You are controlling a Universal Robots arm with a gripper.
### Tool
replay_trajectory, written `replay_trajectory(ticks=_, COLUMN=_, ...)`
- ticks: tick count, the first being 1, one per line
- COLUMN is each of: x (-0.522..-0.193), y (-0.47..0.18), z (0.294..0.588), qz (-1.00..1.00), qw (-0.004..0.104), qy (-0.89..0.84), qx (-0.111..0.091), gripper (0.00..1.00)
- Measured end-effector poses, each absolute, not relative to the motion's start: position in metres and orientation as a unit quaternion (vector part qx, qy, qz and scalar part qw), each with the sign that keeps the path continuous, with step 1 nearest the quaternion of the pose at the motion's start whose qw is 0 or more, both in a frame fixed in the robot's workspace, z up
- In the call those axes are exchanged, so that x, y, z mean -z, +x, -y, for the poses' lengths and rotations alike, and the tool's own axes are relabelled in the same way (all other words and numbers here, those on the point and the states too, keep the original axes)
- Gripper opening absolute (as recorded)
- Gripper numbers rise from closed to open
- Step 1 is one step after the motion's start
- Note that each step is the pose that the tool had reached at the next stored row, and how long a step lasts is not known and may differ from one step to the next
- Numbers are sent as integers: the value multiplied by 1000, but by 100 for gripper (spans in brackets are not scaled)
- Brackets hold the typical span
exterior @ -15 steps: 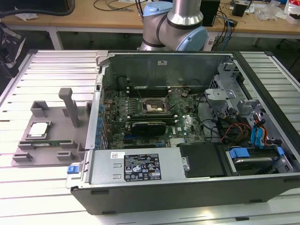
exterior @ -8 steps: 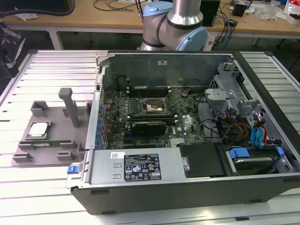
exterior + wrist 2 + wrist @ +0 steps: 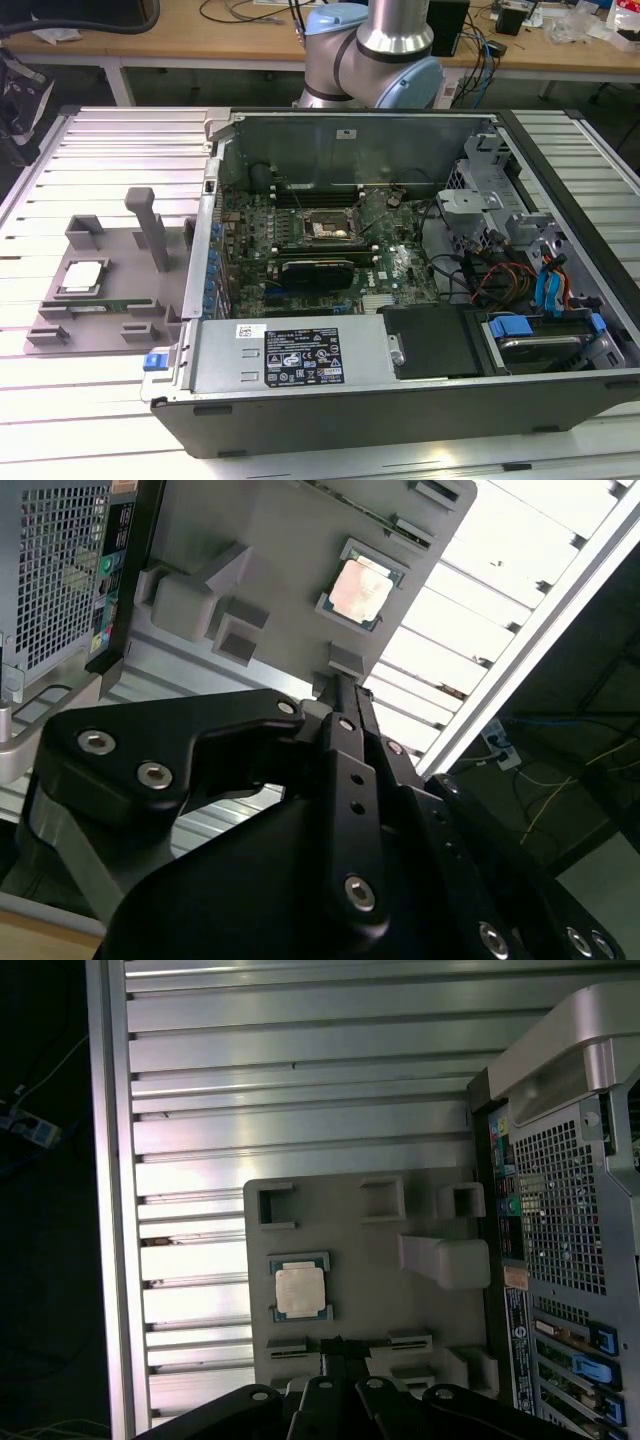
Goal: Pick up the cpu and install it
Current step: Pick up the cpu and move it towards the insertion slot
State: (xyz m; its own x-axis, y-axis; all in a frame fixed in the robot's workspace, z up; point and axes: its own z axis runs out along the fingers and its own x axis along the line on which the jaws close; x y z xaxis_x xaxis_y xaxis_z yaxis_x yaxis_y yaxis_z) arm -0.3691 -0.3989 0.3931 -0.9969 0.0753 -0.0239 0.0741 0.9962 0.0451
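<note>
Hovering with the hand (image 3: 343, 685) squeezed shut and empty above the edge of the grey tray (image 3: 360, 1260), with the cpu (image 3: 300, 1290) lying flat in its square pocket a little way ahead of it, out on the worktop (image 3: 300, 1060) beside the open computer case (image 3: 250, 355)

open PC case (image 3: 350, 140) ctr | grey jig (image 3: 125, 275) just beside | slat table (image 3: 110, 140)

Slatted metal table (image 3: 100, 140) — cluttered wooden bench (image 3: 230, 48) behind.
</note>
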Motion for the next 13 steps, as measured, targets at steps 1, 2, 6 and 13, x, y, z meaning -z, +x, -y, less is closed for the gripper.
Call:
replay_trajectory(ticks=1, x=-393, y=-369, z=399, qz=-999, qw=13, qy=37, qx=-22, gripper=29)
replay_trajectory(ticks=2, x=-393, y=-369, z=399, qz=-999, qw=13, qy=37, qx=-22, gripper=42)
replay_trajectory(ticks=6, x=-393, y=-369, z=399, qz=-999, qw=13, qy=37, qx=-22, gripper=54)
replay_trajectory(ticks=13, x=-393, y=-369, z=398, qz=-1000, qw=13, qy=9, qx=-11, gripper=54)
